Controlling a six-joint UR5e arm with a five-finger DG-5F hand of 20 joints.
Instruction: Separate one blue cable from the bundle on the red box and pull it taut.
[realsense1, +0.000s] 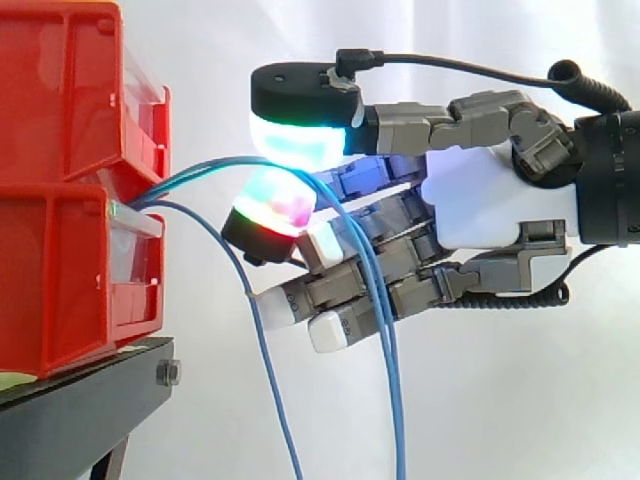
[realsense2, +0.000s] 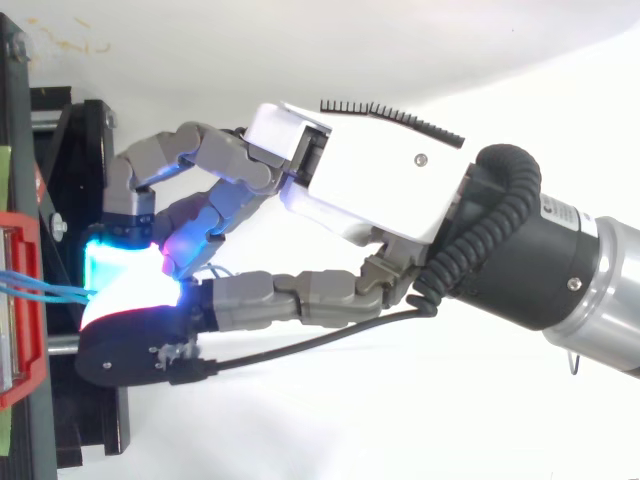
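Several thin blue cables (realsense1: 200, 172) come out of the lower red bin (realsense1: 60, 290) and run right toward my hand (realsense1: 490, 200). The thumb pad (realsense1: 300, 140) glows cyan-green above and a finger pad (realsense1: 272, 205) glows red-green below. They close together on the blue cables, which then drape over the other curled fingers and hang down. One more blue cable (realsense1: 255, 310) hangs loose from the bin, left of the fingers. From above, the cables (realsense2: 40, 287) leave the red bin's edge (realsense2: 20, 330) and reach the glowing pads of the hand (realsense2: 380, 180).
An upper red bin (realsense1: 60, 90) sits stacked over the lower one. Both rest on a black stand (realsense1: 80, 400) at the left. A white curtain is behind, with open space below and right of the bins.
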